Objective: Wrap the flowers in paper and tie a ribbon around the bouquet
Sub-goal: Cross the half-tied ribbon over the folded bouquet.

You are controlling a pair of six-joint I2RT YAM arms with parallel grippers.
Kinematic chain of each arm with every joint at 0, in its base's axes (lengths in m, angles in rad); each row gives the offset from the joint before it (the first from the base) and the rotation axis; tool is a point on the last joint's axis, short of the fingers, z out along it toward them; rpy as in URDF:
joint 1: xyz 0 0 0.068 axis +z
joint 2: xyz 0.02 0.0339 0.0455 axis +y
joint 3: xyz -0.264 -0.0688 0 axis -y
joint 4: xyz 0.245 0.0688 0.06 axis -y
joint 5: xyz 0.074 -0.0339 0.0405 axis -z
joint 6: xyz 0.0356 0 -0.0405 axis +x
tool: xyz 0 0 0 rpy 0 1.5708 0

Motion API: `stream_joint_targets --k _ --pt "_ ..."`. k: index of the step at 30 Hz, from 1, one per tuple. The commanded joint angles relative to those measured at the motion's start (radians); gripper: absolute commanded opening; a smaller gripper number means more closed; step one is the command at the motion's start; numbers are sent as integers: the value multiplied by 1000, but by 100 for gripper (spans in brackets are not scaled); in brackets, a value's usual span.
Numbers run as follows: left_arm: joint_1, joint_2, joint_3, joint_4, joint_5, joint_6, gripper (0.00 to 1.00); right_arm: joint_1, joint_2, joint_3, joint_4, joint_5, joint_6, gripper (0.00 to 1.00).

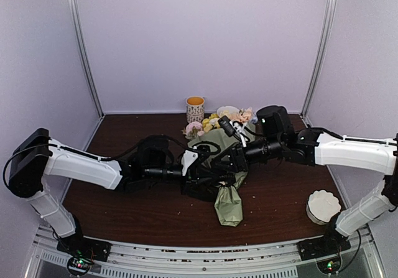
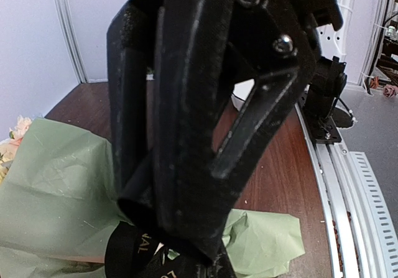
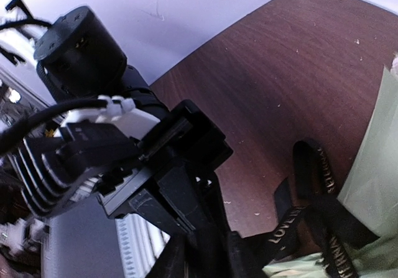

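At mid-table, the left gripper (image 1: 207,173) has its fingers closed together, clamped on the narrow black ribbon with pale lettering (image 2: 134,250). Loops of it lie just beside the thin sage-green paper sheet (image 2: 56,178). That sheet is wrapped around the small yellow, pink and peach artificial flowers (image 1: 208,124) and lies on the dark brown wooden table (image 1: 124,135). At the bundle, the right gripper (image 1: 232,160) meets it; its jaws are partly open; whether they are moving cannot be told.

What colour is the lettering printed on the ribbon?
Pale gold, on the black ribbon; the right wrist view shows it best.
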Motion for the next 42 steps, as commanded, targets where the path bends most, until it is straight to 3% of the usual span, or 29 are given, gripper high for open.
stream_joint_targets --k 1,3,6,8,10,13,15,17,20,24,28,32,39,42 --pt "7 5 23 27 9 -8 0 0 -13 -1 36 -25 -2 10" --pt "7 4 26 20 9 -9 0 -2 -20 -2 29 -15 -4 0" --pt "9 0 43 -39 5 -12 2 -9 -41 -21 37 25 6 0" --pt "12 -14 68 -127 -1 -8 33 -14 -49 -28 33 47 11 0" --pt "23 -41 87 -211 1 1 51 -17 -49 -33 25 58 11 0" --pt "77 -89 99 -317 47 -1 68 -22 -44 -32 7 76 12 0" --pt "140 -99 103 -374 69 -30 71 -25 -44 -34 1 86 15 0" --pt "199 -82 119 -437 31 -54 72 -30 -46 -36 2 93 19 0" --pt "266 -8 193 -580 -134 -74 72 -35 -43 -35 -1 94 20 0" --pt "279 157 326 -767 -252 -24 72 -39 -36 -27 -6 89 28 0" --pt "278 249 373 -794 -326 -15 71 -41 -35 -26 -7 81 34 0" --pt "278 287 372 -760 -284 -5 67 -42 -38 -25 -13 80 35 0" --pt "279 325 361 -762 -280 9 48 -45 -46 -23 -30 95 31 0" --pt "279 310 332 -732 -289 20 28 -52 -44 -22 -32 104 34 0"
